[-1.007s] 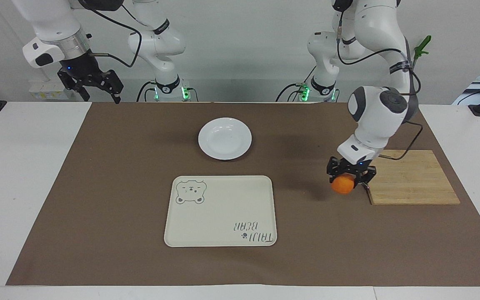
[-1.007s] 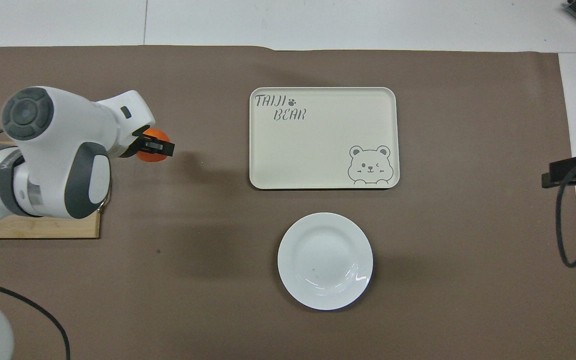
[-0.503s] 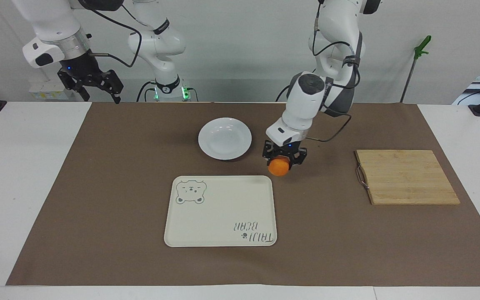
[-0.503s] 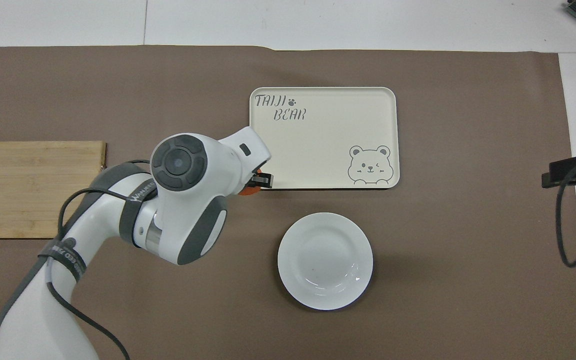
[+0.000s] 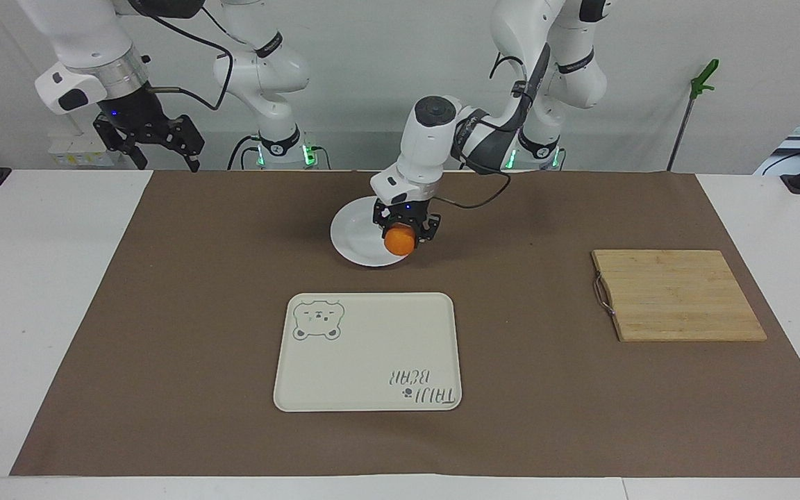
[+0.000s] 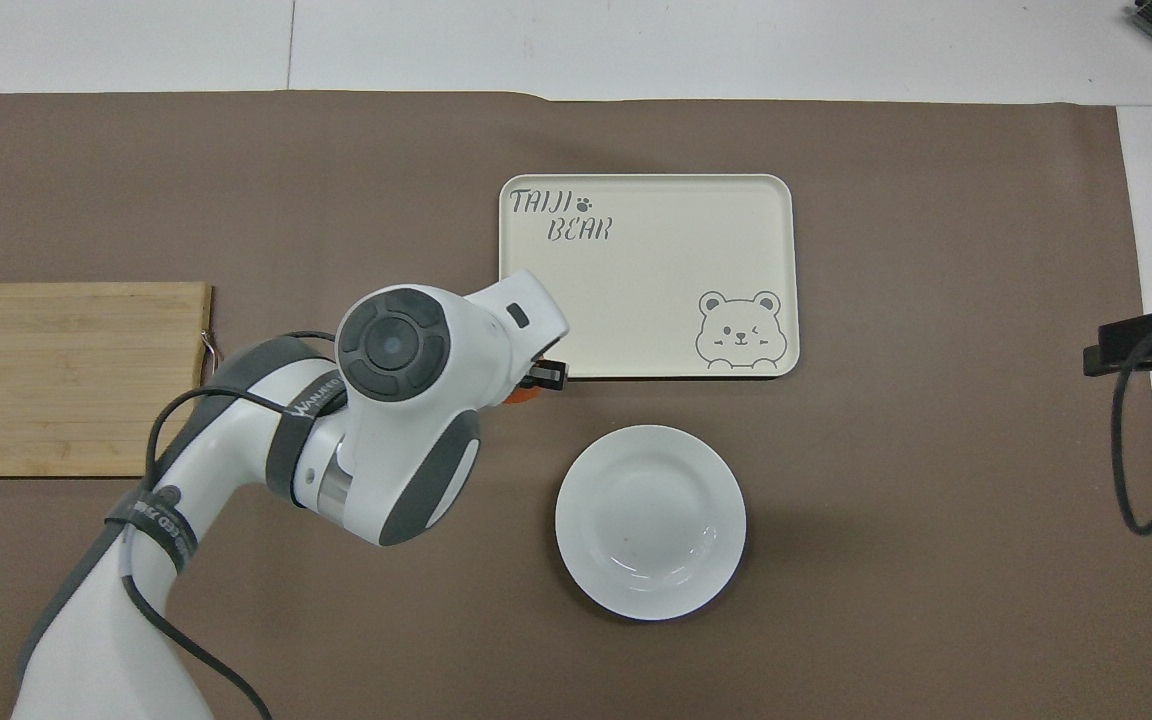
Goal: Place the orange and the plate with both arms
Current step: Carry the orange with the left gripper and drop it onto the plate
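The orange (image 5: 400, 240) hangs in my left gripper (image 5: 405, 235), which is shut on it just above the mat, at the plate's rim toward the left arm's end. In the overhead view only a sliver of the orange (image 6: 519, 398) shows under the left gripper (image 6: 539, 378), between the plate and the tray's corner. The white plate (image 5: 362, 232) (image 6: 650, 521) lies bare on the brown mat. My right gripper (image 5: 164, 161) waits open and raised over the middle of the mat's right edge; its tip (image 6: 1106, 355) shows at the overhead view's edge.
A cream bear tray (image 5: 369, 351) (image 6: 646, 270) lies farther from the robots than the plate. A wooden cutting board (image 5: 678, 295) (image 6: 71, 375) sits at the left arm's end of the mat.
My left arm has carried the orange from the cutting board's edge across the mat to the plate's rim. The right arm has not moved.
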Controlling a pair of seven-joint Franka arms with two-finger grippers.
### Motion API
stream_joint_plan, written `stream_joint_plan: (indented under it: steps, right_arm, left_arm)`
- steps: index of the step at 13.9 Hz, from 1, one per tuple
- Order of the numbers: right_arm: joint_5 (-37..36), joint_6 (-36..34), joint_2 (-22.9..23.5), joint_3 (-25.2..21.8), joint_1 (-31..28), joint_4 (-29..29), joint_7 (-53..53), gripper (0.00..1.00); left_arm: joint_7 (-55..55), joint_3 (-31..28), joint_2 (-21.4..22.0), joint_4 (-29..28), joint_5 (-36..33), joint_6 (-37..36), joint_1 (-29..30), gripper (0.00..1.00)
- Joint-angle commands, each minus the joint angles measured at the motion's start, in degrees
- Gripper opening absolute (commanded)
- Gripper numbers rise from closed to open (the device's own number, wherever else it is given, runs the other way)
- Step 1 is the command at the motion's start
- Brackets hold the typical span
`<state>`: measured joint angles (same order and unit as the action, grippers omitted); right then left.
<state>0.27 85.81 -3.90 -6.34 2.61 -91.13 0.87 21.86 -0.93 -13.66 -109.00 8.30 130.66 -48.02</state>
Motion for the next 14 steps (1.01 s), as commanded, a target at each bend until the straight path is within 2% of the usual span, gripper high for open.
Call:
stream_joint_plan:
  steps: [1,6,7,8,10,11,14]
  right_arm:
    - [-0.18,0.32,-1.19,0.19,-0.50,-1.24,-1.58,1.00]
    - [-0.18,0.41,-2.78,0.19,-0.50,-3.53,-1.75,1.00]
    - [-0.18,0.41,-2.78,0.19,-0.50,-3.53,-1.75,1.00]
    - [-0.18,0.41,-2.78,0.19,-0.41,-3.53,-1.75,1.00]
    - [-0.18,0.67,-2.69,0.19,-0.49,-3.53,-1.75,1.00]
    - [-0.18,0.67,-2.69,0.19,-0.50,-3.53,-2.27,1.00]
    - [-0.18,0.67,-2.69,0.19,-0.50,-3.53,-2.89,1.00]
  left_arm:
    - [-0.15,-0.48,1.35,-2.44,0.84,0.38,-1.64,0.00]
    - [2.21,-0.47,-2.07,-3.49,0.84,3.45,-5.76,0.00]
    - [3.61,-0.47,-2.25,-3.76,0.84,3.64,-6.03,0.04]
    - [3.89,-0.47,-2.34,-3.85,0.84,3.72,-6.21,0.23]
    - [4.16,-0.47,-2.34,-3.85,0.84,3.64,-6.47,0.86]
    - [3.81,-0.47,-2.34,-3.67,0.84,3.64,-6.47,1.00]
    - [3.37,-0.56,-1.82,-3.15,0.84,3.11,-5.77,1.00]
